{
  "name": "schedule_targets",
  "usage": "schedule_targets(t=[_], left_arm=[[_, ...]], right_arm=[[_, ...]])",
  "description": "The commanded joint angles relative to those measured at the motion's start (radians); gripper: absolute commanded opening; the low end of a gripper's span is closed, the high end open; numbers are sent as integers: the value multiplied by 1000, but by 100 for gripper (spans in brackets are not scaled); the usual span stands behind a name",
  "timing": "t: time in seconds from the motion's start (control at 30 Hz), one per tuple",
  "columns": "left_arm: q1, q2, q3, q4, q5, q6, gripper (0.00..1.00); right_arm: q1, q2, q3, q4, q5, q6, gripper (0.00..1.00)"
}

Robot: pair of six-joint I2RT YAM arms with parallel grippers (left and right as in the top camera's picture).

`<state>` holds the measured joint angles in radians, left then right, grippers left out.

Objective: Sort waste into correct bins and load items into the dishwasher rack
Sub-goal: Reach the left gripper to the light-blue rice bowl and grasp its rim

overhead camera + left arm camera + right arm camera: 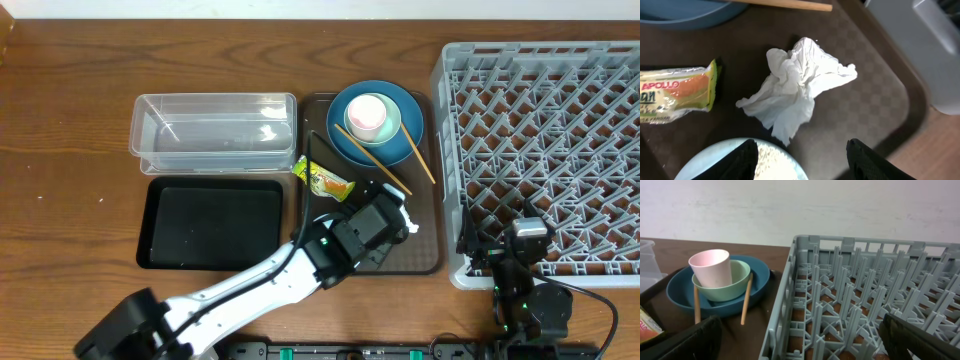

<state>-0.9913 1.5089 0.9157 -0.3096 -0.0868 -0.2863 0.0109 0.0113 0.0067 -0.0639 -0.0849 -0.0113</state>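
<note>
A crumpled white tissue (pixel 797 82) lies on the brown serving tray (pixel 875 100), just ahead of my left gripper (pixel 802 160). That gripper hovers open, holding nothing, with its left finger over a white and light-blue bowl (pixel 770 160) containing rice. The yellow-green wrapper (pixel 675 95) lies to the left. In the overhead view the left gripper (pixel 385 215) covers the bowl. A pink cup (pixel 367 115) sits in a mint bowl (pixel 737 282) on the blue plate (pixel 377 122), with two chopsticks (pixel 372 160) leaning on it. My right gripper (pixel 805 340) is open at the grey rack (pixel 545 150).
A clear tub (pixel 213 132) and a black tray (pixel 212 222) sit side by side left of the serving tray. The rack's corner (pixel 920 45) stands close to the tray's right rim. The right arm (pixel 520 280) rests at the rack's near edge.
</note>
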Motion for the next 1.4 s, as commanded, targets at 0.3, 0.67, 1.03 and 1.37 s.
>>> schedule_targets(t=[0.3, 0.67, 1.03, 1.37], left_arm=[[-3, 118, 18, 103, -30, 32, 66], [-3, 127, 38, 81, -22, 114, 67], [0, 122, 211, -154, 79, 82, 66], [0, 122, 207, -304, 98, -135, 51]], right_arm=[[9, -5, -2, -4, 6, -5, 99], [9, -3, -2, -4, 6, -5, 99], [9, -3, -2, -4, 6, -5, 99], [9, -3, -2, -4, 6, -5, 99]])
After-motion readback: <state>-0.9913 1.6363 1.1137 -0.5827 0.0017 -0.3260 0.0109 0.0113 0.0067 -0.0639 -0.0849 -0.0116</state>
